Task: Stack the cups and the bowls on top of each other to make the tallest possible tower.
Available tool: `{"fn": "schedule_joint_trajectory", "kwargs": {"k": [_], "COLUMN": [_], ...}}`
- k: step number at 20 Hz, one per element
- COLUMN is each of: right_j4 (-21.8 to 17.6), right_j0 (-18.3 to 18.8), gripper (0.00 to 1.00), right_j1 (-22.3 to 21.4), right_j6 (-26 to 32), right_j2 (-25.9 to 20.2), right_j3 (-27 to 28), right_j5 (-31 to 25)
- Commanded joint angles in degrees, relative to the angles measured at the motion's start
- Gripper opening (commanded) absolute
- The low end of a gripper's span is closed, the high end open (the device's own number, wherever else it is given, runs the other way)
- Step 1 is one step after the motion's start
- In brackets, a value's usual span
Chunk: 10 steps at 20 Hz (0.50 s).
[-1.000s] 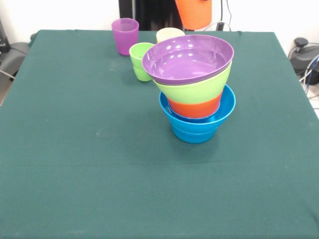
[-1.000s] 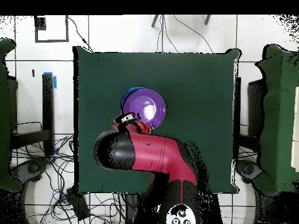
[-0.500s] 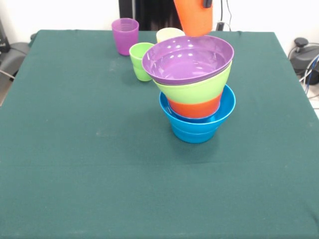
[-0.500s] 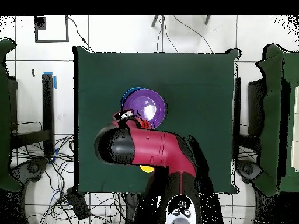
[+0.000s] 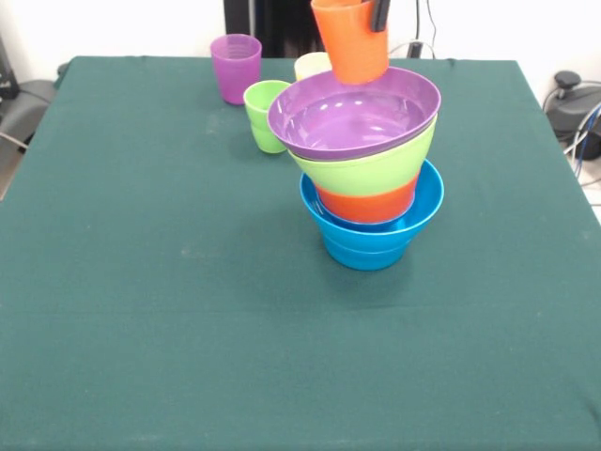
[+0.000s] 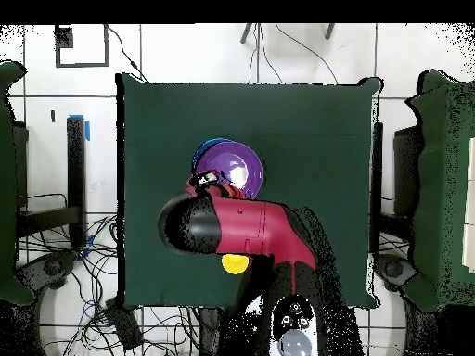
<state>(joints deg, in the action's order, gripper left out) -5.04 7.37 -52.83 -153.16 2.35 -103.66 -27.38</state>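
The tower (image 5: pixel 368 169) stands mid-table: a blue bowl (image 5: pixel 368 240) at the bottom, then an orange bowl (image 5: pixel 368 202), a lime green bowl (image 5: pixel 376 169) and a tilted purple bowl (image 5: pixel 355 111) on top. My gripper (image 5: pixel 374 19) is shut on the orange cup (image 5: pixel 349 45) and holds it upright just above the purple bowl's far rim. One black finger (image 5: pixel 379 14) shows at the cup's rim. Purple cup (image 5: pixel 236 66), green cup (image 5: pixel 264 115) and yellow cup (image 5: pixel 314 66) stand behind the tower. Overhead, my arm (image 6: pixel 237 230) reaches to the purple bowl (image 6: pixel 232 170).
The green cloth table (image 5: pixel 169 310) ends at a back edge just behind the cups. The yellow cup also shows in the overhead view (image 6: pixel 234 263) beside my arm. Cables and dark equipment (image 5: pixel 573 103) lie off the table's right side.
The orange cup has come down and to the left in the front view, now right over the purple bowl's far rim. Overhead, my arm has shifted and uncovered the yellow cup.
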Motion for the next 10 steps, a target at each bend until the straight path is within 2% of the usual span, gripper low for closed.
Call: {"fn": "schedule_joint_trajectory", "kwargs": {"k": [1,10], "right_j4": [-5.0,-5.4], "right_j0": [1.2,0.3], "gripper": [0.00,0.00], "right_j1": [3.9,5.2], "right_j6": [6.4,4.2], "right_j2": [-5.6,-5.1], "right_j3": [2.3,3.2], "right_j5": [1.7,2.3]}}
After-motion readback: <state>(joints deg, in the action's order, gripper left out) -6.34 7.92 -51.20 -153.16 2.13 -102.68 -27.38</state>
